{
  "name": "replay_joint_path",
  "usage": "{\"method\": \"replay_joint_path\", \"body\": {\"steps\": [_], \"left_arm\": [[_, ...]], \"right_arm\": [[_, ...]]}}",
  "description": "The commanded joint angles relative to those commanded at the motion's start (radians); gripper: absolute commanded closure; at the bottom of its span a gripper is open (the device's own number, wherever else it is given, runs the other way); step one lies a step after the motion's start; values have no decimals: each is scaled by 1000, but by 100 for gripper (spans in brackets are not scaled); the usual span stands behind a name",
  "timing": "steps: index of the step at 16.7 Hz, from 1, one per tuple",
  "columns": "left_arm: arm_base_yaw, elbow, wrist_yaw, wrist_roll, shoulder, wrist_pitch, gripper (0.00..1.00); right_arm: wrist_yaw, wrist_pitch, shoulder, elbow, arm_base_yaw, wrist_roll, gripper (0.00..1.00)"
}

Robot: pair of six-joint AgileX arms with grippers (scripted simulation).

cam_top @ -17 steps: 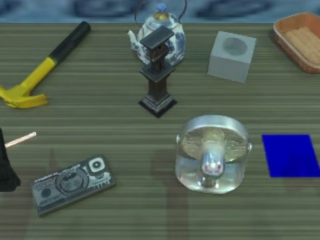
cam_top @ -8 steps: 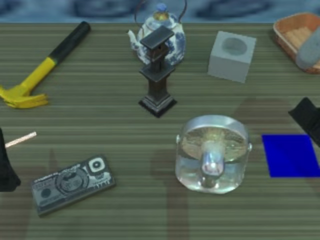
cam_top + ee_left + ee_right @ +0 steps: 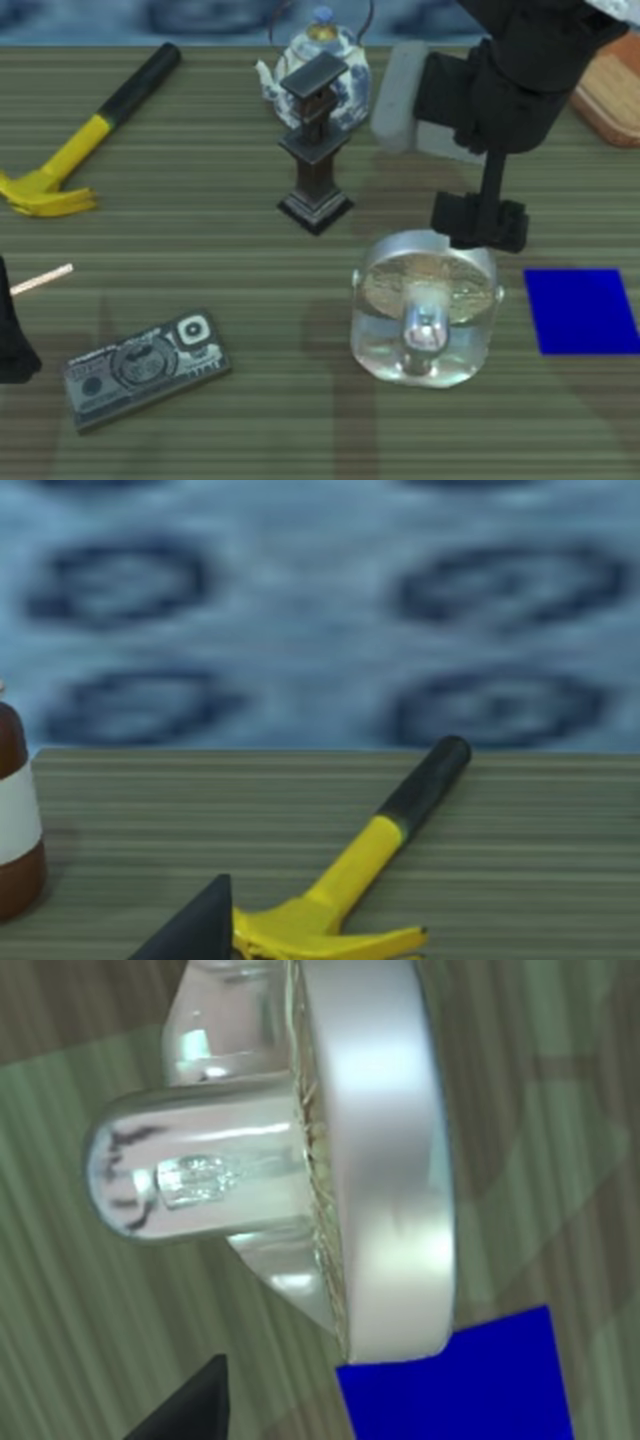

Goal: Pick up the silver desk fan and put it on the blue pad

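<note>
The silver desk fan (image 3: 425, 305) lies on the table right of centre, its round chrome rim and bulbous motor housing (image 3: 200, 1180) filling the right wrist view. The blue pad (image 3: 582, 310) lies flat just to the fan's right and also shows beside the rim as the blue pad (image 3: 460, 1385). My right gripper (image 3: 478, 222) hangs open just behind the fan's far rim, holding nothing; one dark fingertip (image 3: 195, 1405) shows in its wrist view. My left gripper (image 3: 12, 340) is parked at the table's left edge, open and empty.
A yellow hammer (image 3: 80, 140) lies at the back left. A blue-white teapot (image 3: 320, 65) and a dark lantern figure (image 3: 315, 140) stand at the back centre. My right arm half hides a grey cube (image 3: 395, 100). A basket (image 3: 610, 100) sits back right, a banknote slab (image 3: 145, 368) front left.
My right arm has swung in from the right edge to behind the fan, now covering most of the grey cube. The fan, the pad and the left arm have not moved.
</note>
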Motion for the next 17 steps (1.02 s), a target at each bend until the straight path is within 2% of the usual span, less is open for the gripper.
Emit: {"method": "replay_joint_path", "body": {"steps": [4, 9, 12, 17], "left_arm": [[0, 0, 0, 0, 0, 0, 0], [0, 0, 0, 0, 0, 0, 0], [0, 0, 0, 0, 0, 0, 0], [0, 0, 0, 0, 0, 0, 0]], "right_arm": [[1, -122, 160, 142, 46, -59, 0], [1, -138, 179, 158, 52, -67, 0], [1, -118, 176, 137, 50, -68, 0], [1, 32, 170, -21, 53, -65, 0]]}}
